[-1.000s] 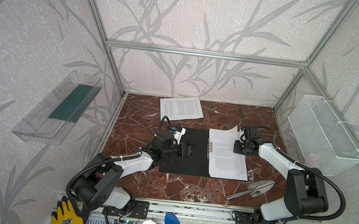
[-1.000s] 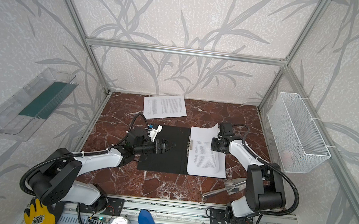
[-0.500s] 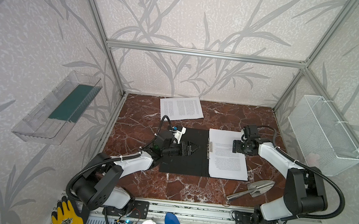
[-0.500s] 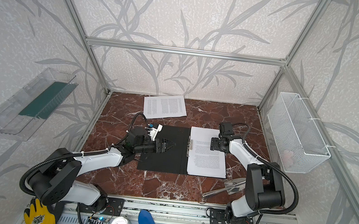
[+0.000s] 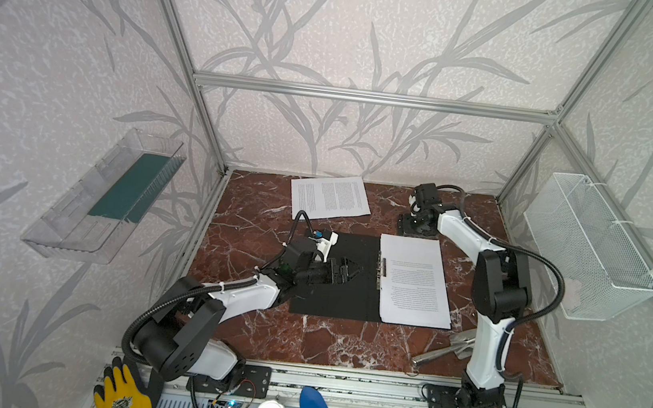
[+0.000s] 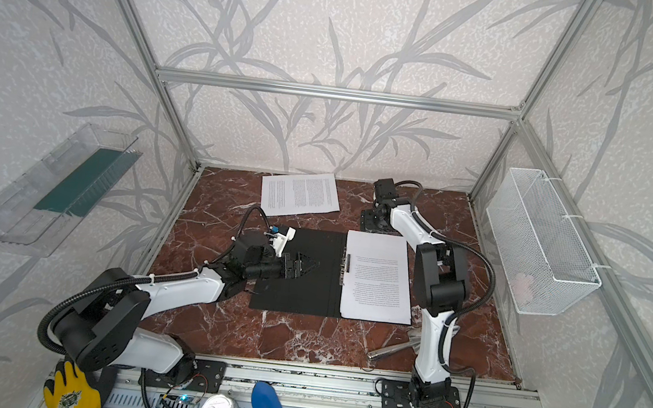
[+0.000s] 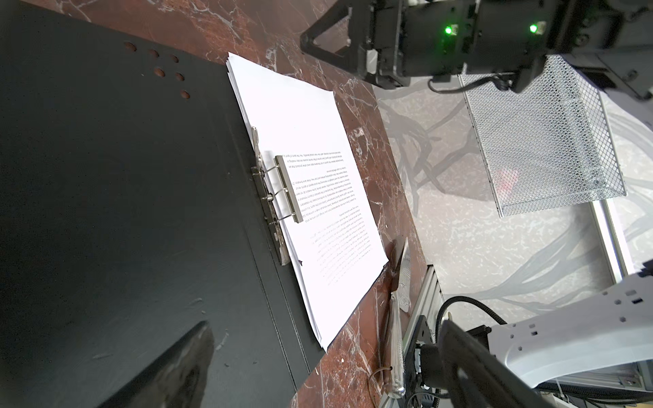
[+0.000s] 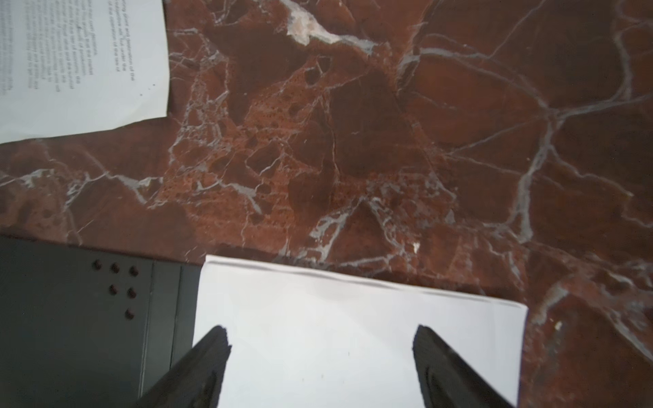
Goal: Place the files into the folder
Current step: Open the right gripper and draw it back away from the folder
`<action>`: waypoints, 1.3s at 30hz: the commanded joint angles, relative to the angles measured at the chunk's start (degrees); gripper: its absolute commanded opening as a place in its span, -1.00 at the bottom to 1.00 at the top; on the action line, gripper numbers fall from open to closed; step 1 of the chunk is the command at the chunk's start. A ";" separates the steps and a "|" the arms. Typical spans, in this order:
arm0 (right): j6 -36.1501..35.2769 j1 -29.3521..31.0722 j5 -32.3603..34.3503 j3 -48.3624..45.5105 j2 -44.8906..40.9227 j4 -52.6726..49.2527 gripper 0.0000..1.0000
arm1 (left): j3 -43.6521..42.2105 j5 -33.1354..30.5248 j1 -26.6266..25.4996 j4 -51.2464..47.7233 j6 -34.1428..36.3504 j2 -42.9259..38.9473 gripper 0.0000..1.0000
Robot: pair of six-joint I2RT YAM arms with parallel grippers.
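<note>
Light: bright, even, soft shadows
Glare: files (image 8: 353,335) washed white
Blur: table (image 8: 353,141) beyond files slightly soft

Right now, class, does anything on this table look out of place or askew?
Yes: printed paper lies skewed at the back of the table, apart from the open folder, while the other stack sits square inside it beside the clip.

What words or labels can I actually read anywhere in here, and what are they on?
Nothing can be read for certain.
Stack of sheets in the open folder: black print, too small to read.
Loose sheets at the back: dense print, too small to read.
Yellow glove: an emblem, blurred.
</note>
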 commanded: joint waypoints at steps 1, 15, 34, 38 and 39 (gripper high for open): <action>-0.37 0.29 -1.14 6.67 5.35 -6.76 0.65 | 1.94 -0.67 0.22 -0.46 0.67 0.73 0.98; 1.09 0.38 -2.20 14.72 14.00 -12.77 0.62 | 1.59 -0.20 0.33 0.42 -0.20 0.35 0.98; 4.16 0.47 -3.67 19.43 14.65 -12.52 0.62 | 1.59 -0.43 0.37 -0.39 -0.04 -0.45 0.98; 4.05 0.47 -4.03 17.88 9.73 -10.71 0.62 | 1.59 -1.98 0.63 -2.38 0.89 -1.38 0.98; 4.14 0.53 -4.22 16.39 7.37 -9.81 0.62 | 1.60 -2.80 0.72 -3.41 1.39 -1.92 0.98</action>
